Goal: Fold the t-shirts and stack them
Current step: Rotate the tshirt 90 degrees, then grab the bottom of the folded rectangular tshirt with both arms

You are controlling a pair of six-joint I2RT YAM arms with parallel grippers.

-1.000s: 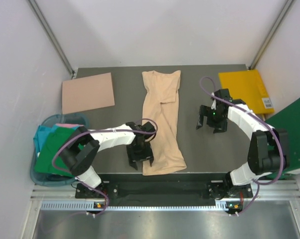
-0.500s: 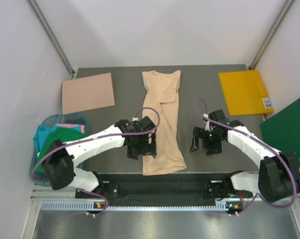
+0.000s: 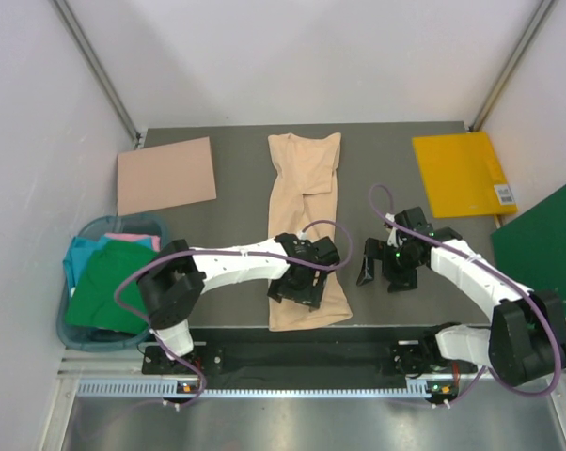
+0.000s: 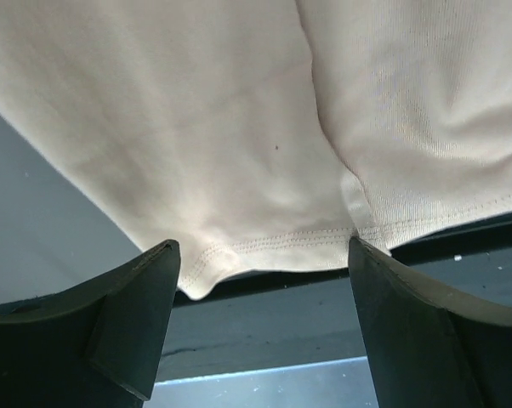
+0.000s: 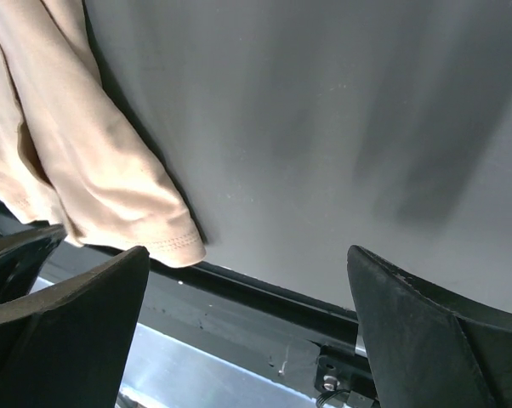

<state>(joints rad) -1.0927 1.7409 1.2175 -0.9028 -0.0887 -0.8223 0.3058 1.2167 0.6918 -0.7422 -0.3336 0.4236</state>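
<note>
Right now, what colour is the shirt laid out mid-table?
The t-shirt is plain light beige, best seen in the top view.

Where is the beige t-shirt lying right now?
Top view: the beige t-shirt lies lengthwise down the middle of the table, left claw over its near hem, right claw beside it on the right.

My left arm (image 3: 231, 263) stretches rightward along the near edge to its middle, left gripper (image 3: 295, 293) spread wide. My right arm (image 3: 466, 268) bends inward, right gripper (image 3: 380, 279) equally wide open, just right of centre.
</note>
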